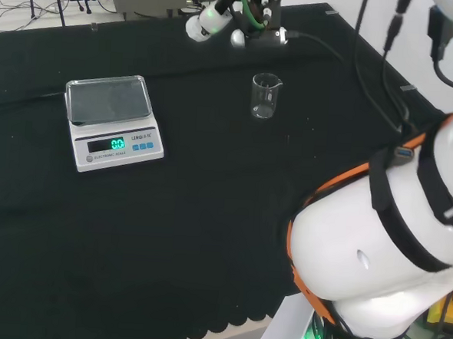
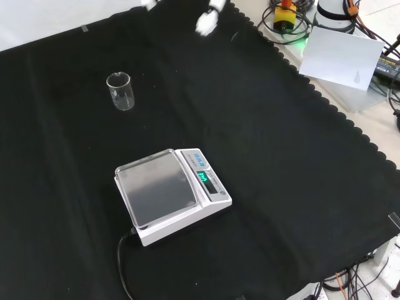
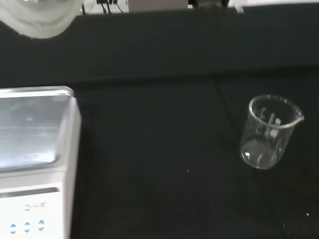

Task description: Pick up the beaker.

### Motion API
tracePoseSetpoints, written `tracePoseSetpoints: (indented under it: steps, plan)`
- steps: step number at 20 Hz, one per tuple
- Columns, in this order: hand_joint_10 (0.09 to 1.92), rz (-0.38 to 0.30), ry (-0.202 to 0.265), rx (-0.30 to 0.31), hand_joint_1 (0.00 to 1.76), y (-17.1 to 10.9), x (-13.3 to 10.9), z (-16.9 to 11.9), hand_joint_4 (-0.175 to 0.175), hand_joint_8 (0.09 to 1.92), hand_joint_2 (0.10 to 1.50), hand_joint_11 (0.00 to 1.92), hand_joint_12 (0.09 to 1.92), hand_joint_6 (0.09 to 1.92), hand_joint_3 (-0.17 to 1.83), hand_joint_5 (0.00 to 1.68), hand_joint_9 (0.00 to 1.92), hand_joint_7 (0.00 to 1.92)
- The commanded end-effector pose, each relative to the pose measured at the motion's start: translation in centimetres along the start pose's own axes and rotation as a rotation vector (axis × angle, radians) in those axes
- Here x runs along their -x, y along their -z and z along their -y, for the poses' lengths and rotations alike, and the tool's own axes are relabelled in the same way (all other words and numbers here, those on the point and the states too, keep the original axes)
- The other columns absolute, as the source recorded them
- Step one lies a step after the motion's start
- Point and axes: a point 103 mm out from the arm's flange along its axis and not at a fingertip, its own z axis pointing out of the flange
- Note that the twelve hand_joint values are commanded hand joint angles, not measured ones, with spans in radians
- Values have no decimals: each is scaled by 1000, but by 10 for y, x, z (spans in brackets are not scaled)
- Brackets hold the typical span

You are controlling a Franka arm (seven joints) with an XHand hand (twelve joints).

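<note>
A black cloth with a scalloped edge covers the tabletop (image 2: 281,187), and loose cables and grey equipment crowd the room beyond its far edge in the head view. Much is cut off or hard to read. The black and white hand (image 2: 206,22) enters the front view at the top edge, where just a few white fingertips show above the cloth; in the head view pale rounded parts of it (image 1: 209,21) sit among dark fittings and a green cable near the far edge of the tabletop. A blurred white part of it (image 3: 42,17) shows in the wrist view. The fingers are open; nothing is seen between them.

One small clear glass beaker (image 1: 265,96) stands upright on the cloth, well apart from the hand. In the head view it stands nearer the far edge than the near one. In the front view the beaker (image 2: 120,91) stands towards the far left corner. The wrist view shows its pouring lip and faint white graduation marks (image 3: 269,132), too small to read, and it looks empty.

One white electronic scale with a square metal pan (image 1: 112,120) sits well apart from the beaker, towards the left edge in the head view. Its lit green display, small blue buttons and printed label are visible.
</note>
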Motion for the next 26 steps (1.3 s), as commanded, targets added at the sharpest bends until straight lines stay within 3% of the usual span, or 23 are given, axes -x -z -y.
tracePoseSetpoints:
  steps: [1,5,8,11,13,19,24,26]
  plan:
    - [851,-68,-104,3,685,-50,108,-94,66,393,678,0,1470,87,201,143,208,0]
    - [852,-124,-152,-19,687,-66,148,-110,67,392,678,0,1465,87,202,143,209,0]
    - [852,-120,-158,-18,689,-80,152,-118,69,391,678,0,1462,87,202,141,210,0]
    - [846,-118,-139,12,690,-96,148,-124,78,329,676,0,1412,87,205,98,165,0]
    - [846,-125,-103,24,691,-108,140,-130,83,296,675,0,1387,87,206,70,141,0]
    - [848,-127,-40,5,690,-140,112,-151,92,263,669,0,1365,87,207,33,122,0]
    - [848,-108,-22,-25,691,-161,96,-167,94,256,668,0,1360,87,207,29,120,0]
    - [849,-105,-38,-32,692,-167,94,-174,95,254,667,0,1357,87,207,31,120,0]
